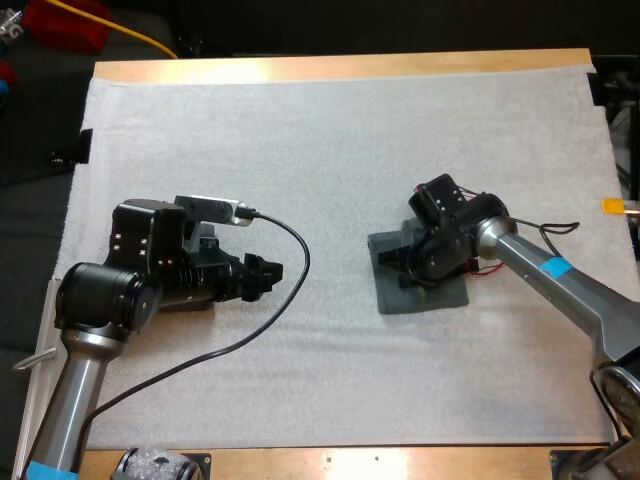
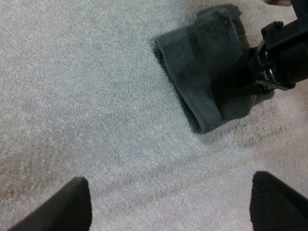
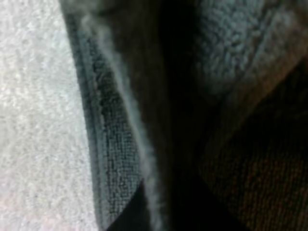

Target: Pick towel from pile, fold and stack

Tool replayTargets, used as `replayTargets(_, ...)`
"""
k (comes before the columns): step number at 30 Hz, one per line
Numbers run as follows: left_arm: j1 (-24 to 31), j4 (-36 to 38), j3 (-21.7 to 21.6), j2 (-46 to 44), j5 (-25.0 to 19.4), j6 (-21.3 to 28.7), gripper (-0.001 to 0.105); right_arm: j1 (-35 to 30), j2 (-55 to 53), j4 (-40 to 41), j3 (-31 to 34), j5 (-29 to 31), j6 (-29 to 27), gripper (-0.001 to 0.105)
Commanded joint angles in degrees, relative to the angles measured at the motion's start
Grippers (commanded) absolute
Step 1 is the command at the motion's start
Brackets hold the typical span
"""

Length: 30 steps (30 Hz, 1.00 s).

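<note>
Two grippers counted. First the right gripper (image 1: 398, 260), right of centre in the high view: down on the one towel (image 1: 425, 292), touching its upper left part, arm reaching in from the lower right edge. Open or shut: shut. Up close from its own wrist camera, just dark shapes against the towel (image 3: 108, 154), holding a fold.

Then the left gripper (image 1: 268, 272), left of centre in the high view: pointing right toward the towel, well apart from it, holding nothing. From the left wrist camera: both fingers (image 2: 72, 207) spread wide, clear of everything, bare mat between them.

One towel only: dark grey-green, folded into a rough rectangle, lying on the mat with a part pinched up in the right gripper, right of centre and a little below the middle of the high view. From the left wrist camera: same towel (image 2: 202, 72), a doubled edge toward the left gripper, the right gripper at its far side.

One white mat (image 1: 330, 150), covering nearly all of the one wooden table (image 1: 340, 68); wood bare as strips along the top and bottom of the high view.
</note>
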Motion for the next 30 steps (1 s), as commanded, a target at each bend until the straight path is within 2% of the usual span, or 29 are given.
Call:
replayTargets(1, -0.3, 0.1, -0.3, -0.2, -0.3, 0.1, 0.066, 0.0, -0.2, -0.3, -0.5, -2.3, 0.2, 0.011)
replayTargets(3, -0.3, 0.1, -0.3, -0.2, -0.3, 0.1, 0.066, 0.0, -0.2, -0.7, -0.5, -3.6, 0.2, 0.022)
replayTargets(7, -0.3, 0.1, -0.3, -0.2, -0.3, 0.1, 0.066, 0.0, -0.2, -0.8, -0.5, -4.5, 0.2, 0.054)
replayTargets(10, -0.3, 0.1, -0.3, -0.2, -0.3, 0.1, 0.066, 0.0, -0.2, -0.8, -0.5, -5.0, 0.2, 0.064)
replayTargets(17, -0.3, 0.1, -0.3, -0.2, -0.3, 0.1, 0.066, 0.1, -0.2, -1.3, -0.5, -10.5, -0.2, 0.065)
replayTargets(30, -0.3, 0.1, -0.3, -0.2, -0.3, 0.1, 0.066, 5.4, -0.2, -2.8, -0.5, -14.7, -0.2, 0.065)
